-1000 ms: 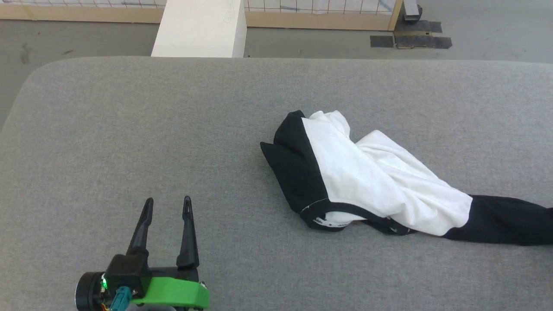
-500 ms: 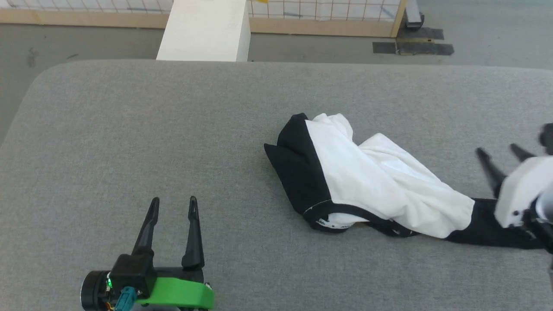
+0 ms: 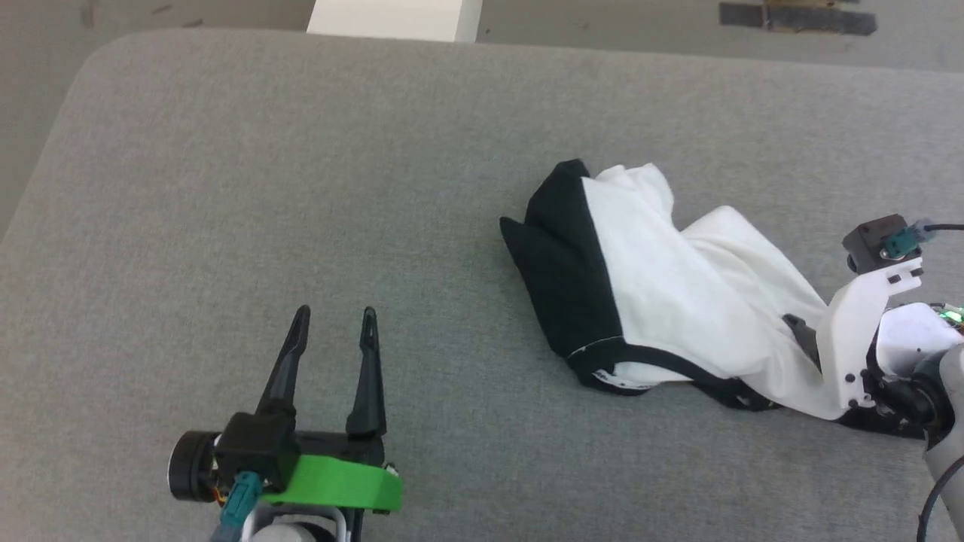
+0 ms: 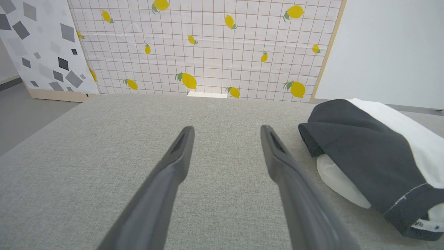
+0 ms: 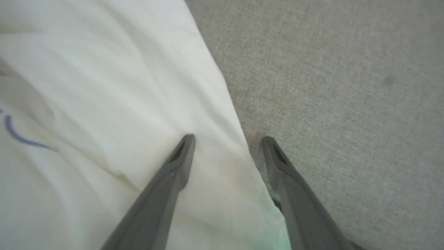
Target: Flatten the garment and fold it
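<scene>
Nearest me, the left claw [image 3: 335,310] hovers over bare grey tabletop [image 3: 226,150]. Its two long dark fingers are spread and empty, above a green bracket [image 3: 339,485]. The view along those fingers adds the coarse weave of the cloth-covered top. Off to their right it catches the garment [image 4: 364,146] edge-on: a rounded black fold with a line of white stitching over a puff of white. From the head camera the one garment [image 3: 678,301] lies crumpled right of centre, a soft white mound with a black panel at its left end and a black band curling along its near edge. The right claw [image 5: 228,137] is at the garment's right end, released and gripping nothing. Its own camera shows one finger over smooth, creased white cloth that carries a thin blue line [image 5: 20,135]. The other finger is over the grey weave, and the cloth's edge runs between them. Whether the tips touch I cannot tell. Beyond the tabletop's rounded far corner stand a white block [image 3: 392,19] and dark tape [image 3: 798,16] on the floor. The left wrist view gives a gridded panel printed with yellow lemons [image 4: 208,52].
</scene>
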{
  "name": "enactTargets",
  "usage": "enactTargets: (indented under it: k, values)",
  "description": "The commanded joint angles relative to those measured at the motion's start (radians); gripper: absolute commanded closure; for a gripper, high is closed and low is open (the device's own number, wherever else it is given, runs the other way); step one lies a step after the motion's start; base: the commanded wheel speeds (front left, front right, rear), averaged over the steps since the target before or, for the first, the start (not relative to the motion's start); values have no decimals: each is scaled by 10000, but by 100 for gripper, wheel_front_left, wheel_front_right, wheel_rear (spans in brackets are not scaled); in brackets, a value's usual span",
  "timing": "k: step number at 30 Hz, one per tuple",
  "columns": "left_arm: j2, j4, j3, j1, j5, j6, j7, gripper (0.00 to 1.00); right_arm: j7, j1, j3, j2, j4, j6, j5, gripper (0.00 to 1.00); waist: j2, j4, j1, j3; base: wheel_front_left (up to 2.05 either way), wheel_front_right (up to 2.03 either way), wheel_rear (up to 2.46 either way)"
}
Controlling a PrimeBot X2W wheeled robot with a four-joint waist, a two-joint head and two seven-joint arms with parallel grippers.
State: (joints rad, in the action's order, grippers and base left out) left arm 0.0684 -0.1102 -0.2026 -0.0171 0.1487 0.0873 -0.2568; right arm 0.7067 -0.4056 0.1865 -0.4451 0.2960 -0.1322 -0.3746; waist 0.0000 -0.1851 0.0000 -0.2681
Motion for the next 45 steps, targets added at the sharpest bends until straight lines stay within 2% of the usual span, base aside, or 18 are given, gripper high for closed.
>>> enactTargets:
  k: [1,3,9,15,19,23,28,29,30,31,37,40,45]
  values:
    - [-44,3,-11,212,-91,-50,-49,0,217,-198,134,-104,183,15,-181,100,0,-395,0,-426,0,0,0]
    - [-66,9,-5,267,-92,-21,-49,0,441,-340,252,-261,309,15,-404,100,0,-446,0,-487,0,0,0]
    - [-110,33,-8,286,-83,-32,-49,0,-195,-1243,134,-869,22,15,-339,100,0,-578,0,-565,0,0,0]
    - [-150,23,-235,537,-6,-84,-49,0,-468,-2893,130,-1705,-280,15,282,100,0,-1011,0,-972,0,0,0]
    - [-166,98,-395,652,58,-56,-49,0,-985,-3914,-3,-2259,-152,15,1185,100,0,-1471,0,-1295,0,0,0]
    - [-174,176,-559,718,106,-41,-49,0,-1643,-4404,-356,-2370,460,15,2283,100,0,-1892,0,-1505,0,0,0]
    - [-178,197,-800,762,176,42,-49,0,-2134,-4319,-691,-1854,1354,15,3108,99,0,-2105,0,-1620,0,0,0]
    - [-178,208,-851,768,192,63,-49,0,-2181,-4283,-688,-1776,1456,15,3184,73,0,-2101,0,-1630,0,0,0]
    - [-179,223,-922,786,204,90,-49,0,-2274,-4252,-693,-1692,1556,15,3265,34,0,-2074,0,-1643,0,0,0]
    - [-179,231,-971,811,209,107,-49,0,-2336,-4244,-723,-1636,1631,15,3315,0,0,-2043,0,-1653,0,0,0]
    - [-180,347,-1018,975,186,165,-49,0,-3052,-4255,-1129,-1127,1800,15,3252,0,0,-1584,0,-1316,0,0,0]
    - [-179,436,-843,919,101,167,-49,0,-3302,-3917,-1762,-530,1738,15,2746,0,0,-1269,0,-849,0,0,0]
    - [-45,471,-521,583,-16,148,-49,0,-3515,-2653,-2720,245,687,15,2071,0,0,-782,0,-61,0,0,0]
